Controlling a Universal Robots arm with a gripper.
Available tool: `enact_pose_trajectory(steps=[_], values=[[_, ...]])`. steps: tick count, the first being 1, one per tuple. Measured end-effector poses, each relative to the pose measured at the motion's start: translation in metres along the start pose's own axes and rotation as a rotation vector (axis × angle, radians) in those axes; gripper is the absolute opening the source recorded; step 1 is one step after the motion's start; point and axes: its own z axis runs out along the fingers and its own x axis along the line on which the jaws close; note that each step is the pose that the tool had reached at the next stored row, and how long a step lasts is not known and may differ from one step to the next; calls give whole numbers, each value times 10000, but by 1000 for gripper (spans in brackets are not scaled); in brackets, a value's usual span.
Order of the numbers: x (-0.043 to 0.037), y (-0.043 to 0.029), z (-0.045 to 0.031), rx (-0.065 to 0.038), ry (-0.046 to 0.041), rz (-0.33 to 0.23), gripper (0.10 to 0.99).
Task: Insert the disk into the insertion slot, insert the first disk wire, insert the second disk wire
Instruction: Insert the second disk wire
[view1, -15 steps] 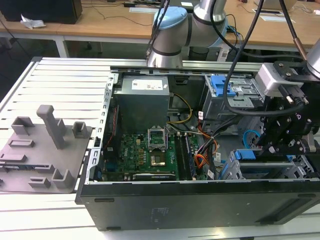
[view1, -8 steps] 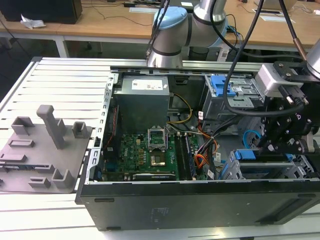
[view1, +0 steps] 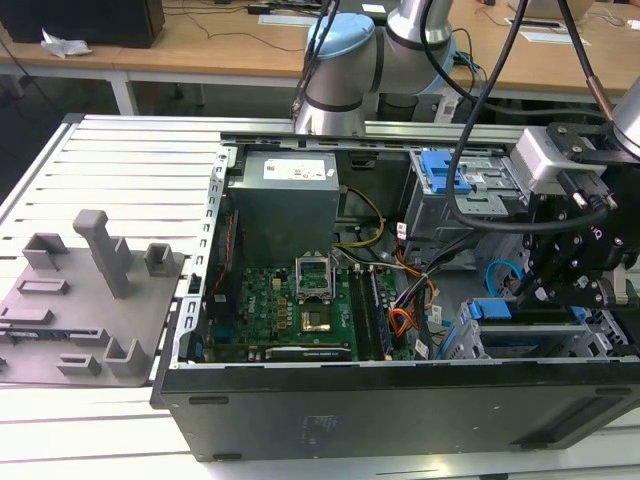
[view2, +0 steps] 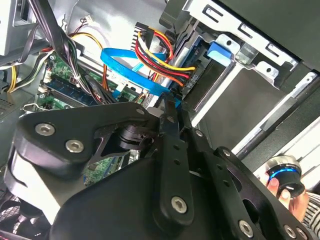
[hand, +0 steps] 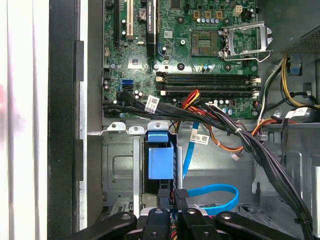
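The disk sits inside the insertion slot (view1: 545, 345), its blue carrier (view1: 492, 309) showing at the mouth of the silver cage (hand: 117, 170). In the first wrist view the carrier (hand: 161, 157) lies just ahead of my gripper (hand: 171, 192). The second disk wire (hand: 212, 191), a flat light-blue cable, loops beside the fingertips, and its end meets them at the disk's rear edge. My gripper (view2: 169, 100) is shut on that end of the blue wire (view2: 127, 62). The orange-red-yellow wire bundle (view2: 160, 50) runs to the disk's rear beside it. In the exterior view my gripper (view1: 535, 290) hangs over the cage.
The open computer case holds a motherboard (view1: 285, 310), a power supply (view1: 285, 200) and a blue-latched bay (view1: 450, 180). Black cable bundles (hand: 240, 135) cross near the cage. A grey fixture plate (view1: 85, 300) lies at the exterior view's left. A hand (view2: 290, 192) holds a small device.
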Motion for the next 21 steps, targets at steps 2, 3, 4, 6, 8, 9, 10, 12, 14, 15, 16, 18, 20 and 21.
enact_pose_trajectory(steps=[2, 3, 4, 6, 8, 9, 10, 12, 14, 15, 16, 18, 20, 21], values=[[-4, 4, -96, 0, 3, 0, 161], [-4, 5, -113, 1, 4, 0, 161], [-5, 5, -120, 1, 22, 1, 161], [-4, 5, -115, 4, 156, 7, 161], [-4, 5, -110, 5, 161, 7, 161], [-4, 5, -103, 4, 158, 7, 161], [-4, 4, -87, 4, 154, 6, 161], [-3, 4, -69, 3, 142, 5, 161], [-3, 3, -58, 4, 132, 6, 161], [-4, 3, -54, 3, 129, 6, 161], [-4, 3, -48, 4, 124, 5, 161], [-4, 2, -38, 3, 119, 5, 161], [-3, 2, -25, 3, 116, 5, 161], [-3, 1, -10, 4, 117, 5, 161]])
